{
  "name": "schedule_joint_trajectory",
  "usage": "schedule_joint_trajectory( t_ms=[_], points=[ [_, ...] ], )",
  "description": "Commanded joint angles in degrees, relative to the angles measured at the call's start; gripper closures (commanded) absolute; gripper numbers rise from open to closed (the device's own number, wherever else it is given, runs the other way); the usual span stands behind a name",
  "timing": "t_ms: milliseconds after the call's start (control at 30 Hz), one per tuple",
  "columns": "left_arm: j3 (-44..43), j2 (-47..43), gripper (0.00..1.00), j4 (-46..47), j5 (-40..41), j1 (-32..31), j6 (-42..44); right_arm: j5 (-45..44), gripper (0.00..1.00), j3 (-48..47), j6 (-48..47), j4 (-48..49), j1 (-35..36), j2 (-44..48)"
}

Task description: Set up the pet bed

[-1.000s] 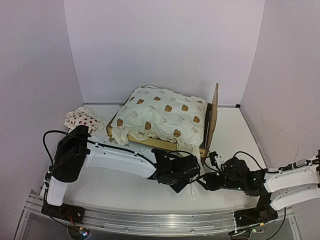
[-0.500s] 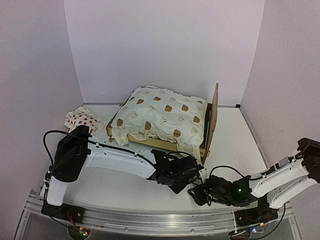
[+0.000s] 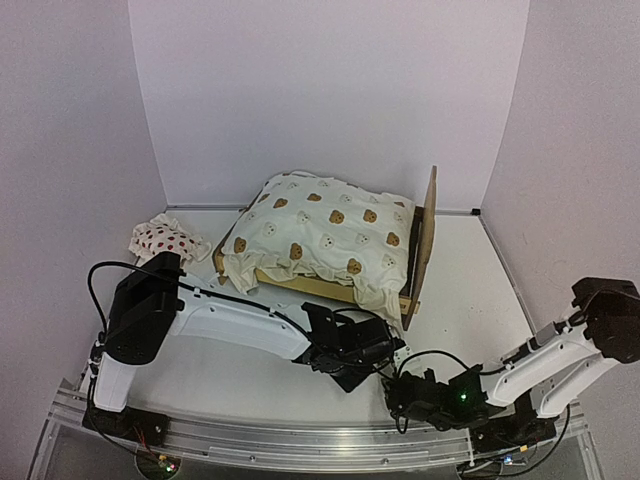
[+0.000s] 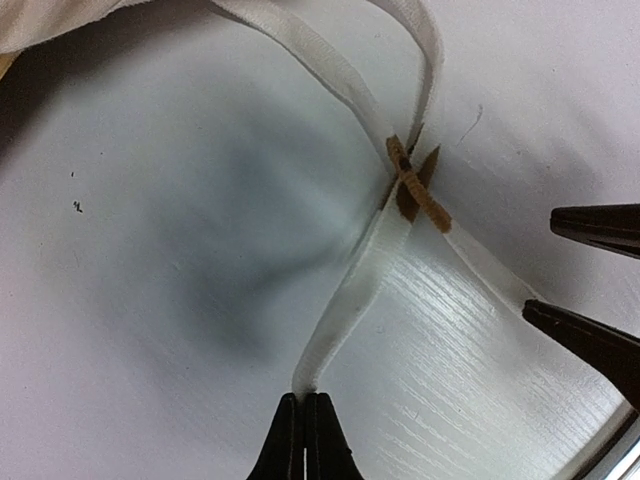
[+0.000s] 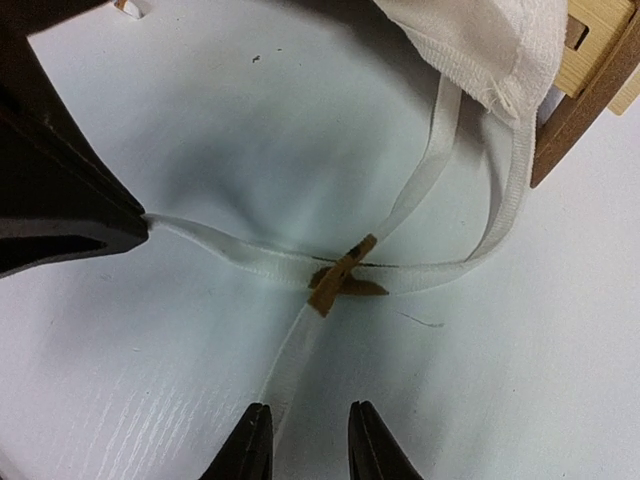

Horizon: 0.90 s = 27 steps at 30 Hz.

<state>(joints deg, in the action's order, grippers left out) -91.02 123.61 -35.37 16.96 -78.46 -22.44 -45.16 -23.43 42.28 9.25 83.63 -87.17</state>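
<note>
My L gripper (image 4: 304,432) pinched a cushion tie (image 4: 352,300); R gripper (image 5: 305,440) was open at its 4 o'clock, pet bed (image 3: 428,232) at 12.

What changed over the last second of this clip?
The right gripper drew back from the near corner of the pet bed toward the near edge of the table, fingers open, holding nothing. The left gripper barely moved and keeps one tie of the cushion pinched. Bed, cushion and strawberry pillow stayed put.
</note>
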Motion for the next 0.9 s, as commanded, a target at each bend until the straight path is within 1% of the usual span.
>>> schedule_joint_trajectory(
  t_ms=[0, 167, 233, 367, 467, 533, 667, 867],
  points=[
    [-1.0, -3.6, 1.00, 4.1, 0.4, 0.2, -0.8, 0.8, 0.70, -2.1, 0.3, -2.0, 2.6, -1.9],
    [0.0, -4.5, 1.00, 5.3, 0.0, 0.2, -1.3, 2.8, 0.64, 0.3, 1.2, 4.1, 2.9, -1.1],
    [0.8, -5.1, 1.00, 6.3, -0.5, 0.2, -1.4, 1.7, 0.62, 1.9, 1.8, 5.1, 2.9, 0.9],
    [1.8, -5.7, 1.00, 7.0, -0.6, 0.2, -2.3, -3.2, 0.60, 5.6, 4.9, 4.5, 2.9, 7.2],
    [1.8, -5.6, 1.00, 7.1, -0.6, 0.2, -3.8, -6.4, 0.58, 7.5, 9.1, 1.0, 2.9, 11.9],
    [1.5, -5.4, 1.00, 6.8, -0.4, 0.2, -5.2, -6.6, 0.56, 7.5, 10.5, -1.0, 2.9, 13.2],
    [1.0, -5.1, 1.00, 6.8, -0.8, 0.2, -7.7, -4.5, 0.52, 6.0, 9.7, -1.6, 2.9, 12.7],
    [0.8, -4.9, 1.00, 5.8, -0.6, 0.2, -9.9, -1.9, 0.51, 3.4, 9.9, -0.1, 2.9, 8.3]
  ],
)
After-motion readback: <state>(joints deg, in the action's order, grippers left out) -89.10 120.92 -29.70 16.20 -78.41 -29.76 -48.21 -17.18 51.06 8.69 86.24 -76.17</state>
